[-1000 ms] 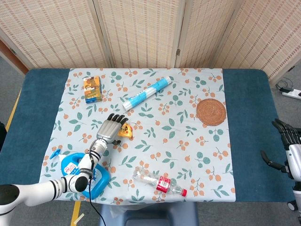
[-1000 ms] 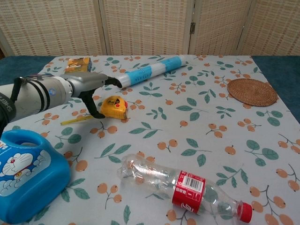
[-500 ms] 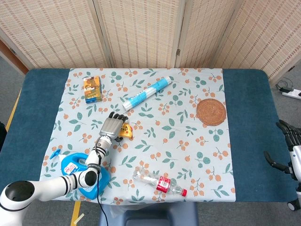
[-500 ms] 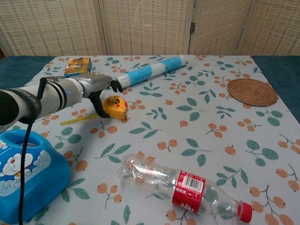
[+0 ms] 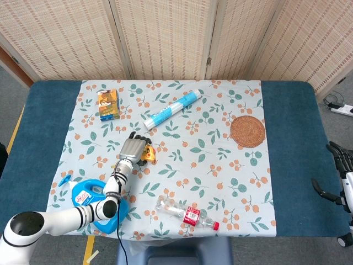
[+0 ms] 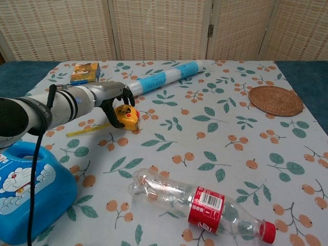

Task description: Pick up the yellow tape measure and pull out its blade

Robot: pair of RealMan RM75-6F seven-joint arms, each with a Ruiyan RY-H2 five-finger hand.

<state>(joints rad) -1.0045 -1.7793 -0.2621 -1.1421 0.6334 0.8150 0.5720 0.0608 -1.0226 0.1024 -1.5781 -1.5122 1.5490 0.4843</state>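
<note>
Tape measure (image 6: 126, 116), yellow with a black and red face, sits on the flowered cloth (image 6: 215, 148) toward the left of the counter (image 5: 287, 138), with a thin strip of yellow blade (image 6: 88, 129) lying flat on the cloth to its left. The left hand (image 6: 114, 94) is draped over the top of it, dark fingers (image 6: 125, 93) curled down around the case and touching it; the case rests on the cloth, and whether the grip has fully closed cannot be told. In the head view the same hand (image 5: 134, 148) covers only the left part of the tape measure (image 5: 147, 155), leaving much of its yellow case showing on the right.

Just behind the hand lies a blue and white roll (image 6: 163, 77), angled toward the far side. A small orange box (image 6: 85, 72) rests near the far left corner of the cloth. A blue plastic jug (image 6: 28, 192) stands at the near left, under the forearm. An empty clear bottle (image 6: 197, 200) with a red label and red cap lies on its side near the front edge. A round woven mat (image 6: 275, 100) sits well apart on the right.

The right hand (image 5: 343, 165) hangs off the counter's right end, fingers loosely apart and holding nothing.
</note>
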